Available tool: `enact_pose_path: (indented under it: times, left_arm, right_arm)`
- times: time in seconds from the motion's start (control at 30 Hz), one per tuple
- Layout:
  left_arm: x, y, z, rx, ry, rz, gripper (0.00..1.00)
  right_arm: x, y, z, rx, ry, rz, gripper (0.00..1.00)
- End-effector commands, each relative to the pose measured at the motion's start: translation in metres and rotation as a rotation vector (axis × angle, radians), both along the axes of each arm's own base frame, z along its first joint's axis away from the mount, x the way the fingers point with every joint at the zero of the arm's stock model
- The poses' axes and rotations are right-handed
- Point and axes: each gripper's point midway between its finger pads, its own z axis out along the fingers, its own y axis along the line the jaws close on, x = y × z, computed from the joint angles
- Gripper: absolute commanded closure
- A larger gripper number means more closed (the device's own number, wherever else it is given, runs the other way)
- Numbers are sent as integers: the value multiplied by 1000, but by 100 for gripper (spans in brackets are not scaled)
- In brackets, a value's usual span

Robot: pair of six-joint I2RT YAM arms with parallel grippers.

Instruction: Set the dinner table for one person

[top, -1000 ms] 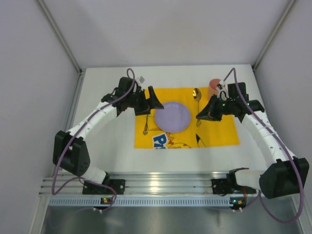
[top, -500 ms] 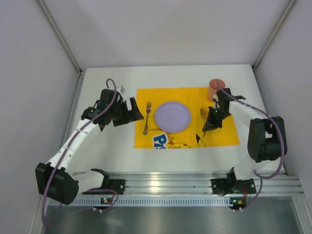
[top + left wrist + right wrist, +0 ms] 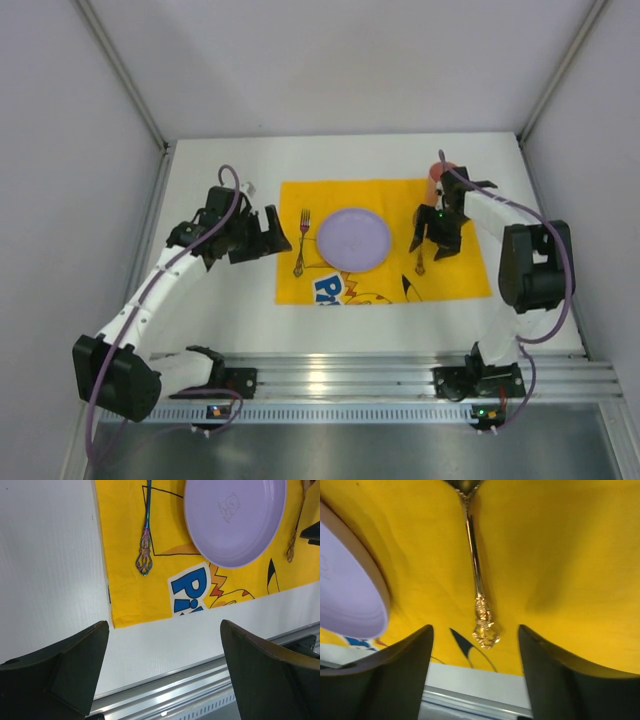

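Observation:
On the white dinner table (image 3: pixel 225 300) lies a yellow cartoon cloth (image 3: pixel 455 275). A lilac plate (image 3: pixel 353 239) sits at the cloth's middle, with a fork (image 3: pixel 302 243) just left of it. A gold spoon (image 3: pixel 473 565) lies flat on the cloth right of the plate (image 3: pixel 347 597). My right gripper (image 3: pixel 476 672) stands open just above the spoon's handle (image 3: pixel 420 263), not touching it. My left gripper (image 3: pixel 165 667) is open and empty, over bare table left of the cloth (image 3: pixel 135 595) and away from the fork (image 3: pixel 145 545).
A pink cup (image 3: pixel 439 174) stands at the cloth's far right corner, partly hidden behind my right arm (image 3: pixel 500 215). Silver rails (image 3: pixel 330 380) edge the near side of the table. Grey walls close in the left, right and back.
My right gripper carried the spoon down to the cloth beside the plate, then opened and let it go. My left gripper drew back to the left from the fork and now holds still.

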Motion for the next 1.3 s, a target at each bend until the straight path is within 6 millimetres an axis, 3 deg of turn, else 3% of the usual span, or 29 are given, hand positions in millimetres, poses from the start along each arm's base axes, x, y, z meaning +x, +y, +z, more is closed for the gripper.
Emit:
enact_pose_path:
  times: [0.0, 0.13, 0.23, 0.33, 0.37, 0.4, 0.47, 0.53, 0.57, 0.6, 0.63, 0.67, 0.7, 0.77, 0.8, 0.87, 0.9, 0.93, 1.03, 1.27]
  left_arm:
    - [4, 1, 0, 18, 2, -13, 2]
    - [11, -1, 0, 16, 0, -9, 2]
    - [18, 5, 2, 47, -15, 19, 2]
    - [24, 12, 3, 82, -26, 54, 2]
    - [26, 14, 2, 94, -27, 63, 2]
    - [29, 19, 3, 117, -37, 88, 2]
    - [31, 25, 5, 140, -40, 119, 2]
    - [34, 38, 16, 170, -76, 192, 4]
    - [36, 40, 23, 164, -110, 207, 4]
    - [34, 44, 20, 173, -130, 222, 4]
    - [39, 49, 40, 157, -240, 251, 4]
    - [39, 54, 45, 163, -284, 265, 4]
    - [35, 60, 35, 202, -314, 241, 5]
    - [36, 75, 56, 226, -471, 284, 9]
    - [30, 84, 42, 268, -480, 289, 8]
    - [26, 97, 61, 262, -608, 347, 9]
    - [21, 97, 46, 287, -620, 310, 10]
    - [15, 99, 59, 263, -697, 316, 11]
    - [8, 105, 61, 228, -782, 361, 11]
    - [2, 107, 48, 271, -738, 331, 15]
  right_arm:
    - [-3, -27, 26, -142, -47, -18, 25]
    - [-15, -30, 64, -176, -116, -21, 17]
    - [-20, -20, 111, -154, -245, -10, 17]
    - [-23, -3, 175, -92, -476, 35, 16]
    - [-34, 0, 207, -57, -592, 50, 14]
    - [-41, 4, 221, -46, -649, 60, 3]
    - [-63, -3, 252, -22, -778, 25, 0]
    - [-81, -10, 237, -10, -766, -26, 0]
    - [-96, -19, 240, -10, -809, -82, 0]
    - [-108, -22, 211, 7, -740, -143, 0]
    - [-118, -31, 199, -12, -734, -199, 0]
    - [-133, -45, 199, -14, -787, -279, 0]
    - [-144, -47, 175, 5, -729, -352, 0]
    - [-167, -48, 171, 83, -763, -404, 0]
    - [-171, -48, 162, 113, -750, -441, 0]
    - [-179, -52, 167, 137, -799, -467, 0]
    - [-180, -52, 168, 140, -804, -462, 0]
    - [-181, -51, 167, 143, -799, -457, 0]
    - [-178, -42, 164, 156, -776, -411, 0]
    - [-177, -37, 157, 162, -746, -383, 0]
